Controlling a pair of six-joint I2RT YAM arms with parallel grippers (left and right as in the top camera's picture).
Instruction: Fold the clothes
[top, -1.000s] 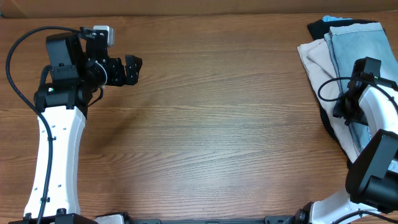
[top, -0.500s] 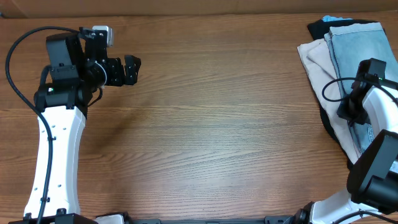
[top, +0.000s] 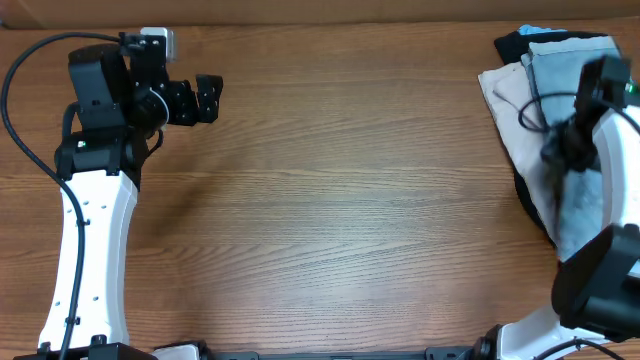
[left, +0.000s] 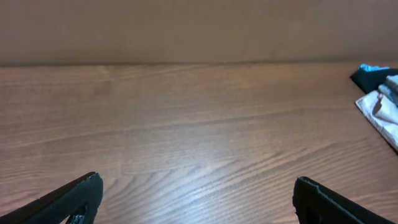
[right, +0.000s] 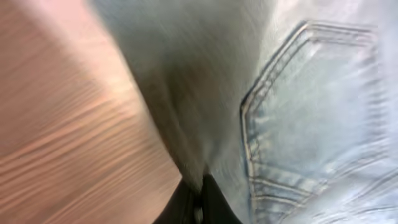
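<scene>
overhanging denim shorts (top: 558, 72), beige garment (top: 505, 100): right arm (top: 612, 150)

no readable text, labels, brands or numbers in any view

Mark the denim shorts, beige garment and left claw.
denim shorts (right: 311, 93): right wrist view, on the stitched back pocket.
beige garment (top: 503, 100): overhead view, on its left half.
left claw (top: 212, 97): overhead view, midway between its fingertips.
</scene>
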